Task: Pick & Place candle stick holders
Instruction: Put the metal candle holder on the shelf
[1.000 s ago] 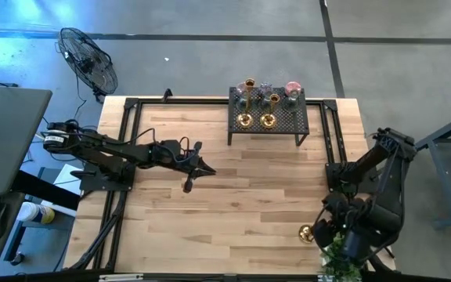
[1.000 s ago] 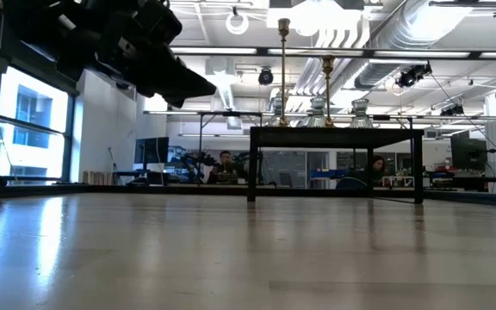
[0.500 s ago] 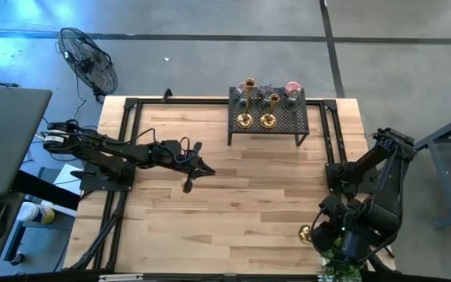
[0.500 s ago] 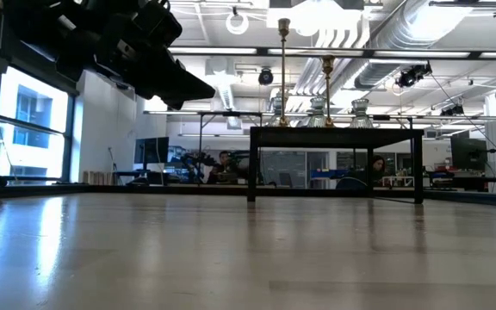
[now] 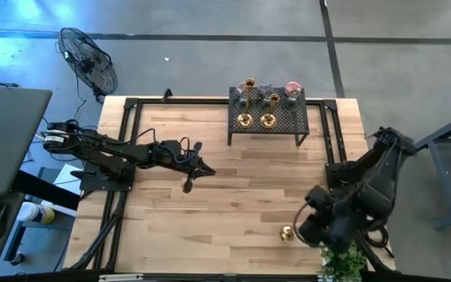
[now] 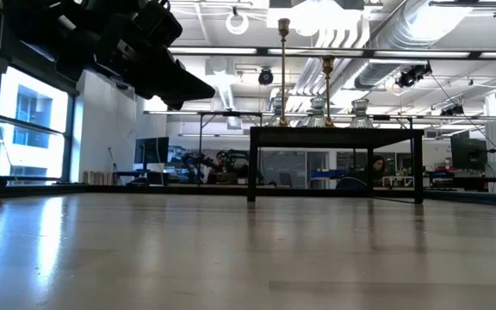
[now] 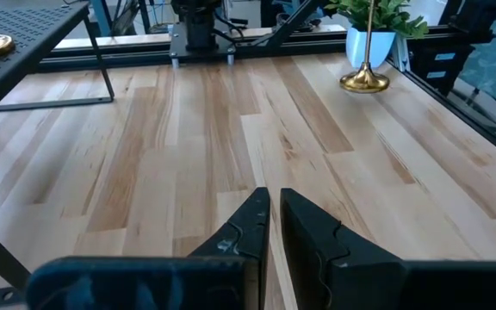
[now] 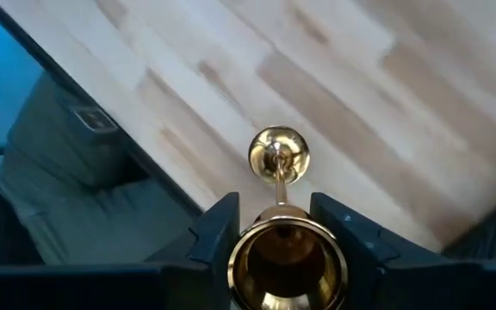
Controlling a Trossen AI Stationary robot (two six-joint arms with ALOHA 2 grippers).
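A brass candle stick holder [image 8: 278, 155] with a round base and slim stem stands upright by the table's near right corner, also in the left wrist view [image 7: 365, 79]. My right gripper [image 8: 280, 228] is shut on its top cup, and in the high view [image 5: 304, 227] it hides all but the base [image 5: 287, 233]. Other holders, brass [image 5: 245, 119] and glass [image 5: 292, 90], stand on the black rack [image 5: 288, 125] at the far edge. My left gripper [image 7: 274, 215] hovers shut and empty over the table's left middle [image 5: 208, 170]. My right gripper pinches the holder's brass top cup [image 8: 288, 258] between its two fingers, one on each side. The fingers come steeply from above, pointing down. The stem and round base [image 8: 278, 155] hang straight below them. Whether the base touches the wood, I cannot tell.
A small green plant [image 5: 343, 262] in a white pot [image 7: 370, 43] stands at the near right corner, close behind the held holder. The rack shows on its legs in the low view [image 6: 334, 133]. Bare wood lies between the two arms [image 5: 249, 188].
My right gripper has gone toward the table's left edge, away from the plant, taking the brass holder with it. The holder's base now shows farther left on the table. My left arm has kept still.
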